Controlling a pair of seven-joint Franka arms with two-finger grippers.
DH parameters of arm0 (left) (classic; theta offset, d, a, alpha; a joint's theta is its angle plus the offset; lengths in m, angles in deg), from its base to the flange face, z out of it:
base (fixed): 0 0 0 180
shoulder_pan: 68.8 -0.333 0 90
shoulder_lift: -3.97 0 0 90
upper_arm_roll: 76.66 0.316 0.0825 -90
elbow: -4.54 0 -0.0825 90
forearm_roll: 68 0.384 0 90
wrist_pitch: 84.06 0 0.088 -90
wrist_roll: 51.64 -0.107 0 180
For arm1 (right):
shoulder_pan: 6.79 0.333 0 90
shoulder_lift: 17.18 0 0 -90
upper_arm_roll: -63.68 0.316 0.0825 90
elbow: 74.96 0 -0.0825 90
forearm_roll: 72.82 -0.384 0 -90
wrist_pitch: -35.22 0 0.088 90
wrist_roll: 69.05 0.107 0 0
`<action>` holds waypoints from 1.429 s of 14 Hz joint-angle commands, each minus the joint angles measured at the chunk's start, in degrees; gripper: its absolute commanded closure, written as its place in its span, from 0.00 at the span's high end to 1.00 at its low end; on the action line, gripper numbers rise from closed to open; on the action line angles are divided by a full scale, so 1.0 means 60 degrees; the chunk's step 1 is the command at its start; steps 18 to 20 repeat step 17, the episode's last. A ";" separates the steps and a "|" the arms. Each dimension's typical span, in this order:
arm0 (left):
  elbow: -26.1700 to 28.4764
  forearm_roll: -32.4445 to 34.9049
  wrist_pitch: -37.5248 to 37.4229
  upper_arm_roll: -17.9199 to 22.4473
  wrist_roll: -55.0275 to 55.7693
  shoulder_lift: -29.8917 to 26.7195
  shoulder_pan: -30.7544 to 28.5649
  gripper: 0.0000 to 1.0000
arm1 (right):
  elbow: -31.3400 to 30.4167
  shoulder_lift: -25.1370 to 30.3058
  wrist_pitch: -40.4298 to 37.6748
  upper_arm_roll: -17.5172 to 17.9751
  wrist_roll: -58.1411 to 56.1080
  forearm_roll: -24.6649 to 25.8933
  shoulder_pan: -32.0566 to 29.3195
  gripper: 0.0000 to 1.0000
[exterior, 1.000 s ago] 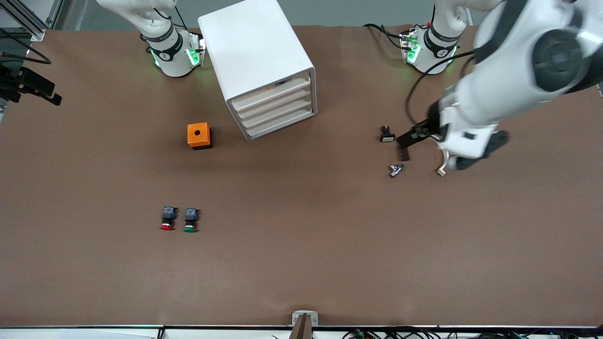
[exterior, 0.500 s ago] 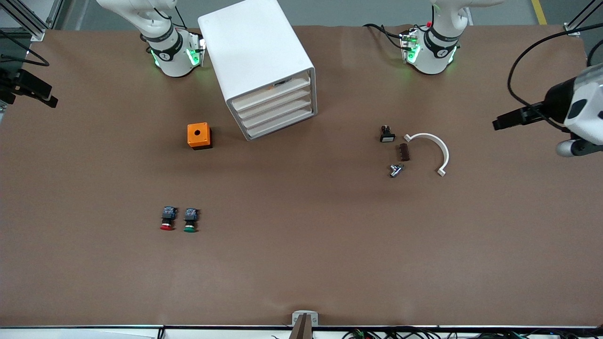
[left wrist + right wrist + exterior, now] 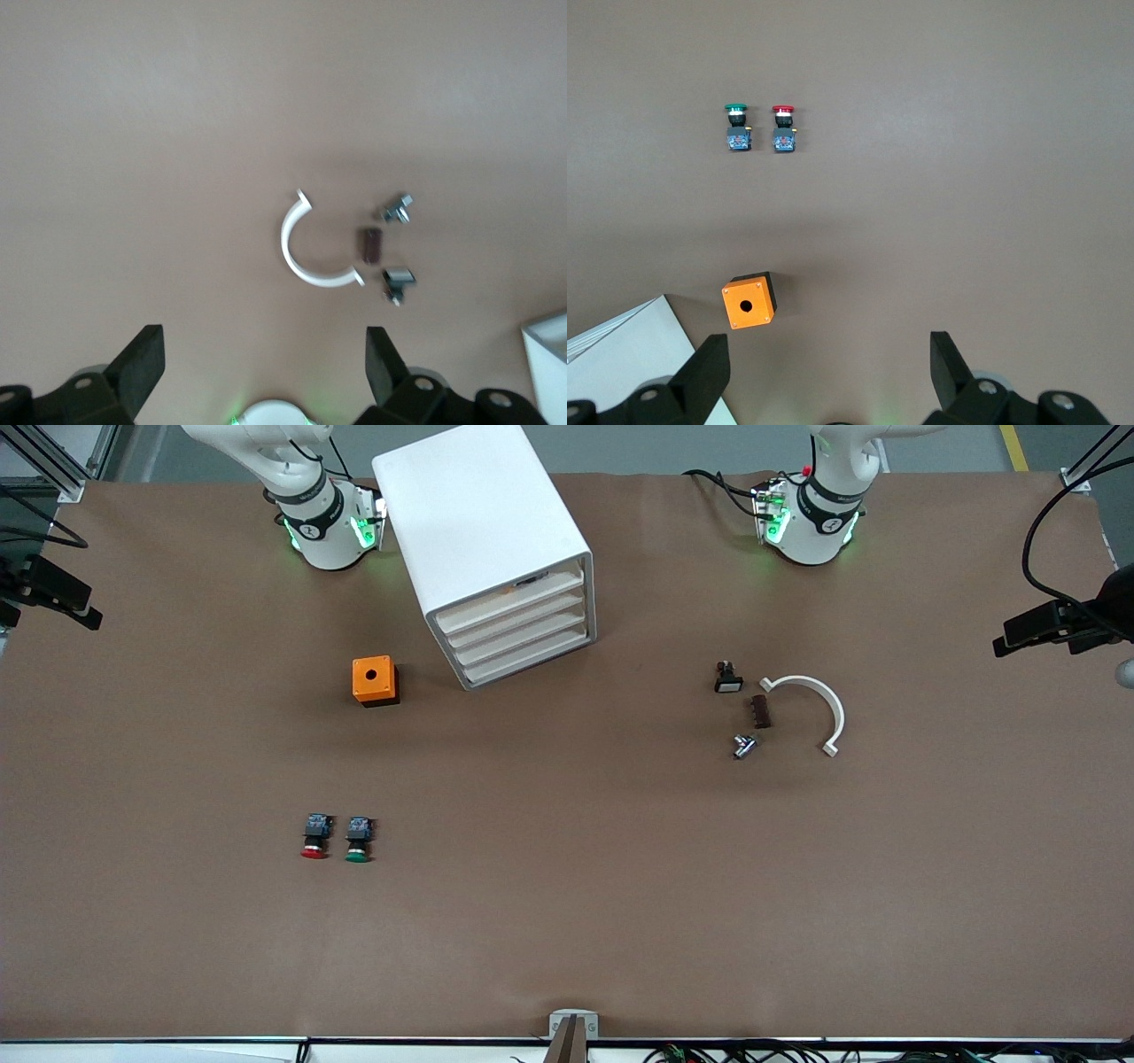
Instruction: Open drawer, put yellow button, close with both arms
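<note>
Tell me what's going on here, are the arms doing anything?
Nothing is being handled. The left gripper hangs open over the left arm's end of the table, the right gripper open over the right arm's end. The drawer sits shut in the cabinet. The red button and green button lie untouched; no yellow button shows.

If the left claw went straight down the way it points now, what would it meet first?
Probably bare brown table. The left claw, open, points down at it. The nearest thing, a white curved plastic clip, lies slightly off the line, though depth is unclear.
</note>
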 commanded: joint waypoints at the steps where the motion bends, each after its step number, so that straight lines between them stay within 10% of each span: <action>1: 0.0187 0.0516 0.0760 -0.0192 0.0049 -0.0248 0.0273 1.00 | -0.0128 0.0105 0.0128 0.0040 -0.0189 0.0130 -0.0055 1.00; 20: -0.0035 0.0399 0.0659 -0.0486 0.0108 -0.0247 0.0259 1.00 | -0.0290 0.0105 0.0010 0.0040 -0.0189 -0.0222 0.0004 1.00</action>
